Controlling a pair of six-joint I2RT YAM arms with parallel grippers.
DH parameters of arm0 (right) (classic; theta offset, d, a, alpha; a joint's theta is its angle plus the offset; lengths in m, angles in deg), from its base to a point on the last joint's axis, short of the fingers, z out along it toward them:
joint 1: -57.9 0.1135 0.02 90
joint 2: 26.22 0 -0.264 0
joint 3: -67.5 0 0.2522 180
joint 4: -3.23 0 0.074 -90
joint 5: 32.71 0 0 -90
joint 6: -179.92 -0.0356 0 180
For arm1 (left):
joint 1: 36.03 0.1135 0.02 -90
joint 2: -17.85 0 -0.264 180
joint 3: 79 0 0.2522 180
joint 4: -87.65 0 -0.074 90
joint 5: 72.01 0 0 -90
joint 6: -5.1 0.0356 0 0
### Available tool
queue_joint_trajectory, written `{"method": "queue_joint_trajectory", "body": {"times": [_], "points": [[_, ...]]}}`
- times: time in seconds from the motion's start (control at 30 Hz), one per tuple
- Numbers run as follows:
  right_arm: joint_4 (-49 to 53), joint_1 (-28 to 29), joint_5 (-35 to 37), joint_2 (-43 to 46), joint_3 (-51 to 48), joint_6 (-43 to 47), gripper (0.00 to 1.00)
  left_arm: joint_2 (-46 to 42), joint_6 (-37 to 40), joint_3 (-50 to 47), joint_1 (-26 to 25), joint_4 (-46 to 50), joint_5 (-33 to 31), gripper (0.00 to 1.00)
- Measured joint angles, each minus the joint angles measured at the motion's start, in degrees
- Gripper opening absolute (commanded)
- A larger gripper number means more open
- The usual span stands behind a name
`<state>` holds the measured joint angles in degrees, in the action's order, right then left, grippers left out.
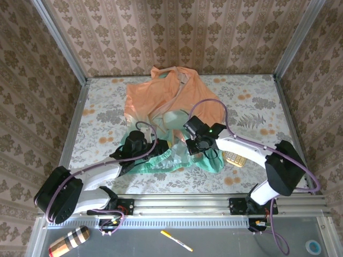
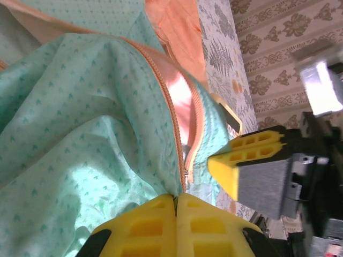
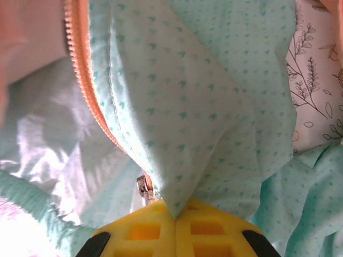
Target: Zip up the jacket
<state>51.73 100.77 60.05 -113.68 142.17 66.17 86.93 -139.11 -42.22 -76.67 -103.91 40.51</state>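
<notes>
we see a table [image 1: 102, 101] covered in a pale floral cloth, walled in by patterned paper. the jacket [image 1: 166, 99] lies crumpled across its middle, the peach-orange top toward the far wall and the teal-green hem toward the 2 arms. it is unzipped, with the front halves spread apart.

the left gripper [image 1: 134, 140] sits on the hem at the left. in its wrist view, the left gripper [image 2: 176, 199] has its yellow fingers pressed together on a pinch of green fabric right at the zipper edge. the right gripper [image 1: 194, 141] sits on the hem just to the right. in its own view, the right gripper [image 3: 176, 206] is clamped on a fold of the green fabric.

the orange zipper [image 2: 172, 120] runs up from the left fingers, its 2 rows apart. a beige calculator [image 1: 234, 158] lies beside the hem, under the right arm. a small metal slider [image 3: 144, 188] hangs just beside the right fingers.
</notes>
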Motion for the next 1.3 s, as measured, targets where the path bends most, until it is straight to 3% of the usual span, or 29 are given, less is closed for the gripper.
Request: {"method": "queue_joint_trajectory", "body": {"times": [0.43, 0.5, 1.0, 1.13, 1.3], "points": [[-5.9, 0.0, -13.6, -0.4, -1.5, -3.6, 0.07, 11.0, -0.2, 0.0, -6.1, -4.8, -2.3, 0.0], [-7.2, 0.0, -14.9, -1.1, -2.4, -4.6, 0.12, 13.0, -0.3, -0.2, -6.9, -6.5, -3.0, 0.0], [-11.5, 0.2, -17.4, -5.5, -5.7, -9.9, 0.28, 18.2, -1.8, -0.5, -8.5, -11.6, -5.0, 0.0], [-11.9, 0.3, -17.3, -7.2, -5.8, -10.8, 0.26, 18.2, -1.7, -0.5, -8.5, -11.4, -5.1, 0.0], [-11.8, 0.3, -16.7, -7.9, -5.8, -11.1, 0.04, 18.2, -1.7, -0.5, -8.4, -11.6, -5.2, 0.0]]}}
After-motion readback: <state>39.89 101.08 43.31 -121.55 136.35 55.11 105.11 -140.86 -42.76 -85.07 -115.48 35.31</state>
